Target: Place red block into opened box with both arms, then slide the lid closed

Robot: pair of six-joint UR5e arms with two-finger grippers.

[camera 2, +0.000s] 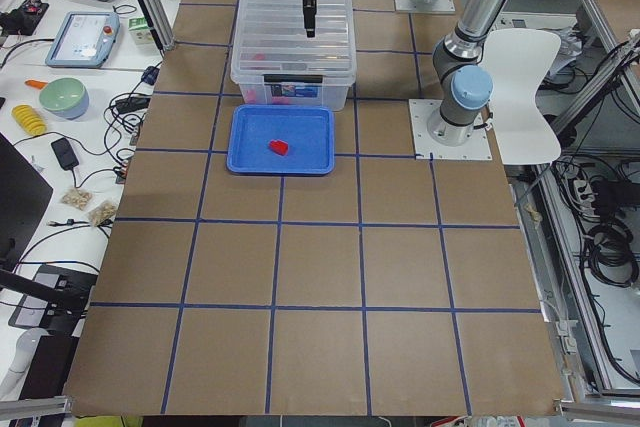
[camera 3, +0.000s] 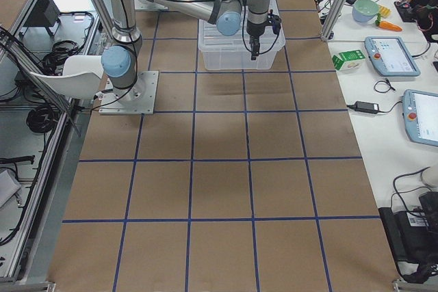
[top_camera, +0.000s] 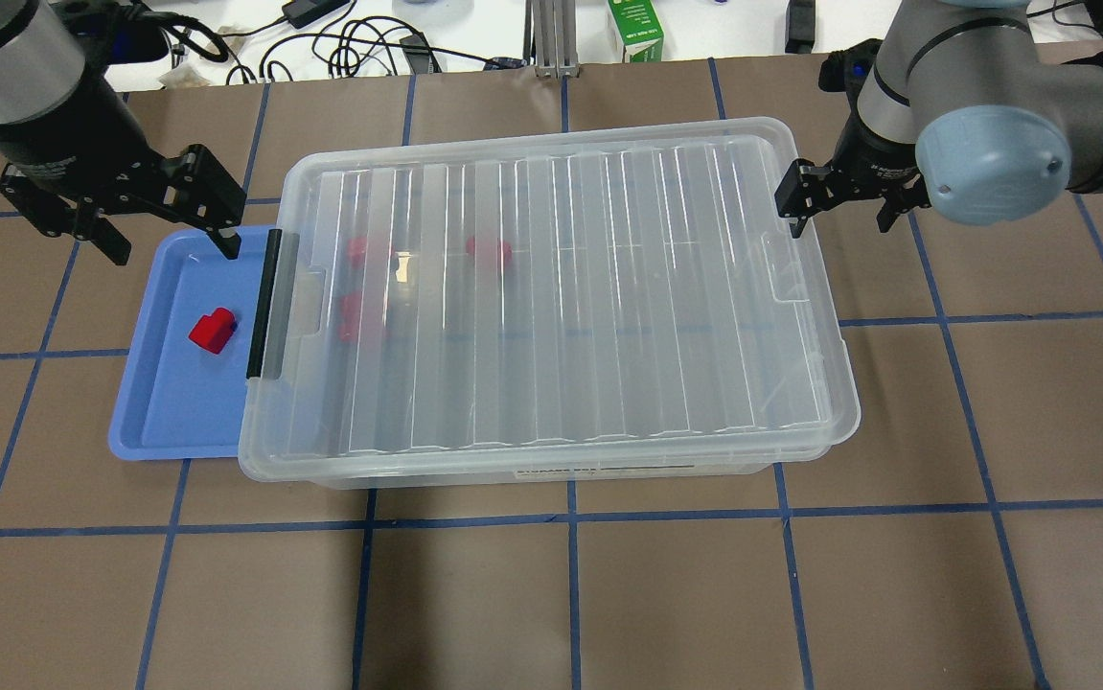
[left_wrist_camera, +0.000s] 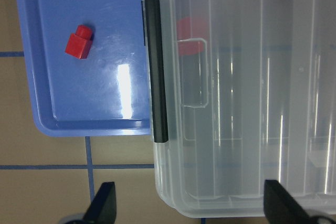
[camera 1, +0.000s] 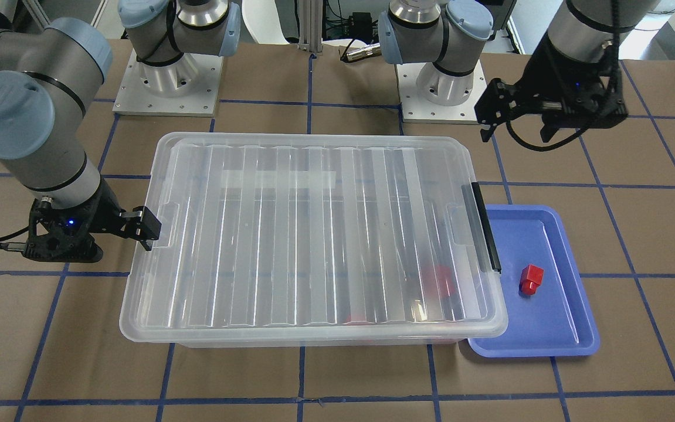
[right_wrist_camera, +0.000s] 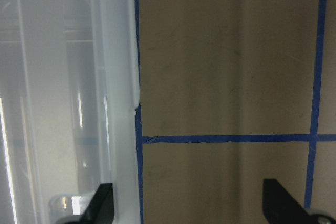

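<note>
Lid (camera 1: pixel 314 234) covers the whole box (camera 1: pixel 226 341) in the front-facing view, so the opening step looks pending. Overhead, the left gripper (top_camera: pixel 168 240) hangs wide open and empty, with the red block (top_camera: pixel 213 330) near and beneath it in the blue tray (top_camera: pixel 158 431). The right gripper (top_camera: pixel 843 203), equally spread and empty, straddles the box's other end. The next move probably needs the lid slid back.

Brown table (camera 2: pixel 320 272) with blue tape grid (camera 2: pixel 300 228), white chair (camera 2: pixel 525 87), cluttered side bench (camera 2: pixel 85 137).
</note>
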